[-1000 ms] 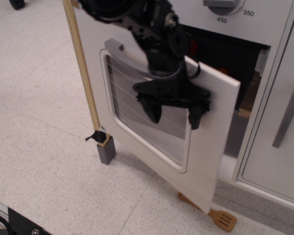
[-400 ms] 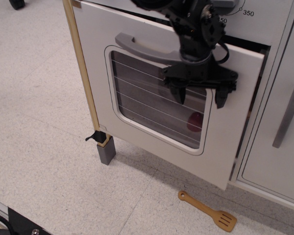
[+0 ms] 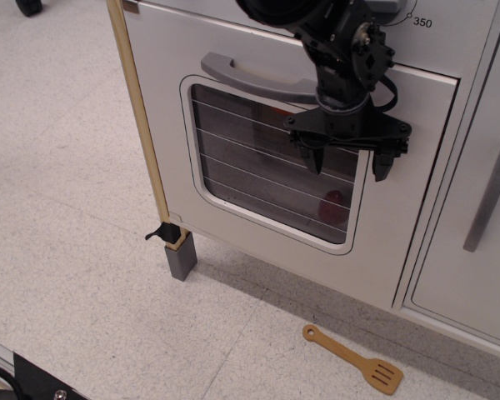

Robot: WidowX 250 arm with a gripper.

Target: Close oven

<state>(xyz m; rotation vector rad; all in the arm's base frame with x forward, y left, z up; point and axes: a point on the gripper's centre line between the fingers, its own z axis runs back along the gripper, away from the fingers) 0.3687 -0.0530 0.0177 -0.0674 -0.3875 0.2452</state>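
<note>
White toy-kitchen oven door (image 3: pixel 258 208) with wire-lined window and curved grey handle (image 3: pixel 254 79) lying apparently flush in its frame. Black gripper (image 3: pixel 348 164) spread, empty, against upper right corner. Risk: door swinging open once pressure ends.

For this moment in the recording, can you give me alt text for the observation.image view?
A white toy oven's door sits shut or nearly shut against its frame, with a black gripper open against the door's window, beside the curved grey handle. A wooden spatula lies on the floor below.
</note>
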